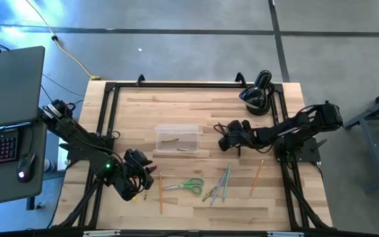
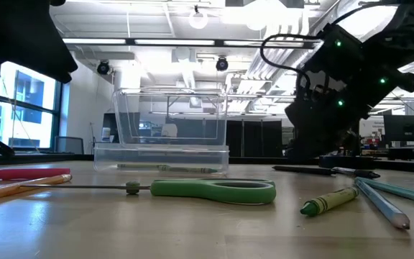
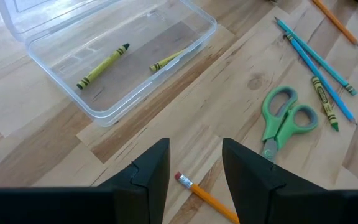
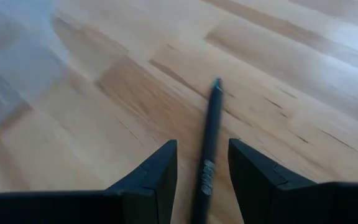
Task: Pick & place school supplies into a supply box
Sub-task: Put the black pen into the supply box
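While both arms hang low over the counter (image 1: 196, 105), the left gripper (image 3: 194, 165) shows its fingers spread apart, gripping nothing, with an orange pencil (image 3: 207, 198) lying on the wood right in the gap, eraser end between the tips. Over to the right gripper (image 4: 202, 165): fingers parted too, a dark pen (image 4: 209, 140) running between them, contact unclear. The clear supply box (image 3: 114, 59) sits just beyond the left fingers with two crayons inside; green scissors (image 3: 284, 118) lie beside.
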You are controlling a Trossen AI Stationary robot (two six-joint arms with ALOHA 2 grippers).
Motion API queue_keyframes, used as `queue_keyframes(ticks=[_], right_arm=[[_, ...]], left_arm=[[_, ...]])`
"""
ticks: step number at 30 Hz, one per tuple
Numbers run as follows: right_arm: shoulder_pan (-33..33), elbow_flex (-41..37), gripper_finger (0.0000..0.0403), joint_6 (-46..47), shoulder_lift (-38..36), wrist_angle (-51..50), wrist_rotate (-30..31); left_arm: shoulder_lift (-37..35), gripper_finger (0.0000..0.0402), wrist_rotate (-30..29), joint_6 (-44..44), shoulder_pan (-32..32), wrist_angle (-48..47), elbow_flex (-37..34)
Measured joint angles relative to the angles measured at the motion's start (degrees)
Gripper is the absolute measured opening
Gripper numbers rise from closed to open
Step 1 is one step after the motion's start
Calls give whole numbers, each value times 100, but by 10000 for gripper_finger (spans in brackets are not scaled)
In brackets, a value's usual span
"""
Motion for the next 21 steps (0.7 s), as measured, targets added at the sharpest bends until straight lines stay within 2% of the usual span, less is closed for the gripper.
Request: queue_keyframes(ticks=[15,21], right_arm=[[0,0,122,1,39,16,61],[0,0,122,-2,447,276,50]], left_arm=[[0,179,14,0,0,0,0],[0,179,12,0,0,2,0]])
